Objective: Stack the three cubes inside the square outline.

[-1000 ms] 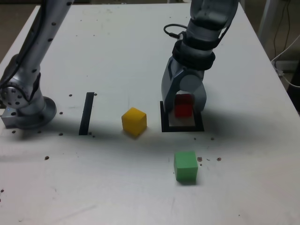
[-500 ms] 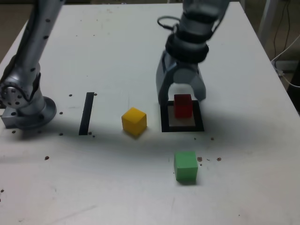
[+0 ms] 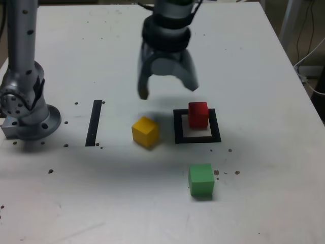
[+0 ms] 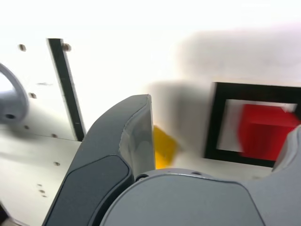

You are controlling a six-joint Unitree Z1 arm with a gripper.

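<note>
White tabletop bears the red cube (image 3: 198, 115), apart from the open pincer (image 3: 168, 93).

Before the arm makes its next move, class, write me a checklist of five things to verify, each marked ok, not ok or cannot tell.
1. Gripper with curved grey jaws open: ok.
2. Gripper empty: ok, nothing between the jaws.
3. Small matte red cube within the square black tape outline: ok.
4. Small matte yellow cube unobstructed from above: ok in the exterior view.
5. Small matte green cube on the stack: not ok, it stands apart on the white table.
</note>
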